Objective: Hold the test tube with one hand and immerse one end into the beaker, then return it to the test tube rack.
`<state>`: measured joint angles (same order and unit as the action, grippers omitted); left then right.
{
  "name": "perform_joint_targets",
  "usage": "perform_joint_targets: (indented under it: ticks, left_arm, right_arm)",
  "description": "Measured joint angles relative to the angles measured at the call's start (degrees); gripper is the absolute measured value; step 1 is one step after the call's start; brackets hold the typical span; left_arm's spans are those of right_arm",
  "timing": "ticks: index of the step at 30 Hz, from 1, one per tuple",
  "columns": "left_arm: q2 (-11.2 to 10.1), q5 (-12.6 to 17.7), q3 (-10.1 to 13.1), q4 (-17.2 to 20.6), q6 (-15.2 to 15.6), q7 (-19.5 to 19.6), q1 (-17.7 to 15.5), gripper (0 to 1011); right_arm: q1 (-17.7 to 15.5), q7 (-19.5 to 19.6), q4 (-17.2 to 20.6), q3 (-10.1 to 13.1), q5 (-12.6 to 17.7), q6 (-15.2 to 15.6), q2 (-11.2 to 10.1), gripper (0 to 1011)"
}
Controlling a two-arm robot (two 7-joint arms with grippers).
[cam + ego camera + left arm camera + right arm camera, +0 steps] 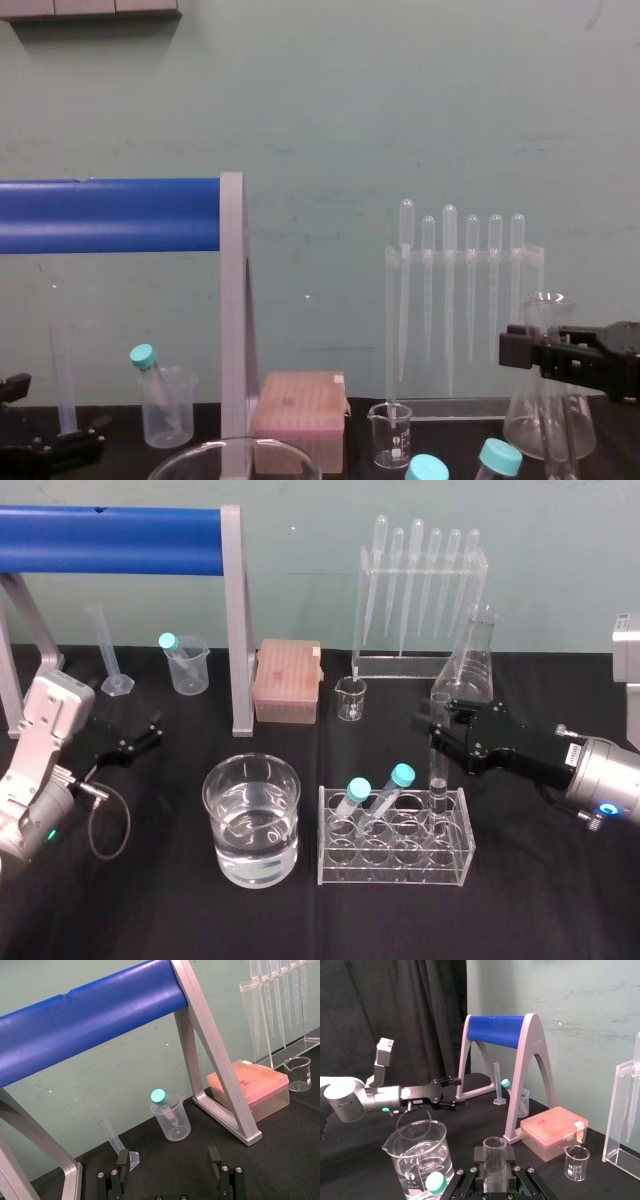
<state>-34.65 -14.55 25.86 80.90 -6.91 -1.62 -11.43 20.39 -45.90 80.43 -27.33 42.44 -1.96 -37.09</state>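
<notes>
RIGHT ARM ON THE TUBE: My right gripper (440, 720) reaches in from the right of the test tube rack (395, 875), fingers clenched, as far as I can see, on the test tube (438, 772). The tube stands upright in the rack's far right-hand slot, its open rim above my fingers and its foot down in the rack. Its long axis is vertical, so I judge the coming move must be to open my fingers and leave the tube standing in the rack. The beaker (290, 830) stands just left of the rack, about half full of clear liquid. Two teal-capped tubes (390, 792) lean in the rack's left-hand slots, between the test tube and the beaker. My left gripper (153, 730) idles with fingers spread, well left of the rack, beyond the beaker; the right arm is plainly the nearer.
</notes>
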Motion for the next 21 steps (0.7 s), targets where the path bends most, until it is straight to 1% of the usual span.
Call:
perform_joint_targets:
  ticks: [4, 21]
  left_arm:
    - [0.0, 0.0, 0.0, 0.0, 0.0, 0.0, 0.0, 1000]
    - [0.0, 0.0, 0.0, 0.0, 0.0, 0.0, 0.0, 1000]
  right_arm:
    - [0.17, 0.46, -0.42, -0.08, -0.41, -0.04, 0.16, 242]
    - [0.13, 0.48, -0.34, -0.06, -0.31, -0.1, 0.11, 242]
